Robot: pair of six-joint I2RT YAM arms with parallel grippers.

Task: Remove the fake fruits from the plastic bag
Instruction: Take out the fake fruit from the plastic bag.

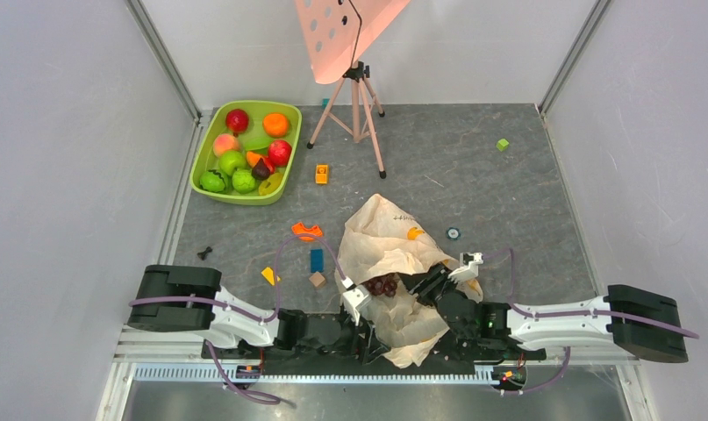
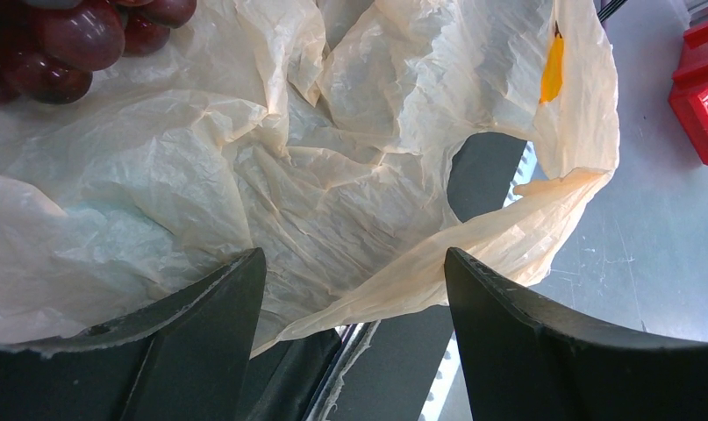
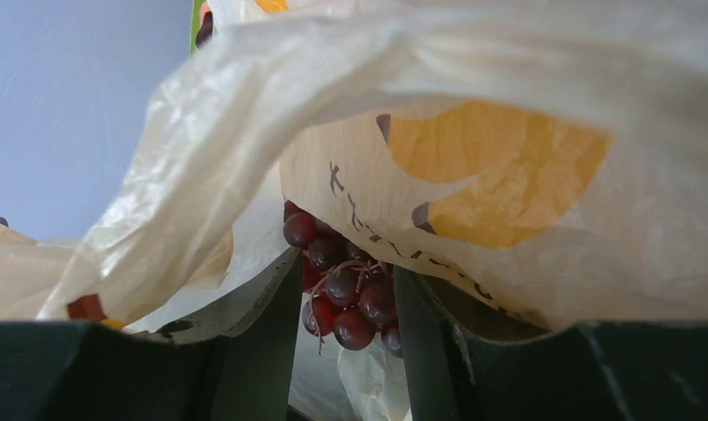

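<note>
Purple grapes (image 3: 352, 303) just ahead of right gripper (image 3: 346, 267)

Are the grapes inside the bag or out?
Inside: the grape bunch sits at the plastic bag's open mouth, with plastic draped over it.

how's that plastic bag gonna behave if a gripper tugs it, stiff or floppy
Probably floppy: the plastic bag is thin, crumpled and folds over itself, so a tug would likely lift one flap rather than move it whole. It looks light and may slide on the table. The grape bunch in its folds could tumble out.
</note>
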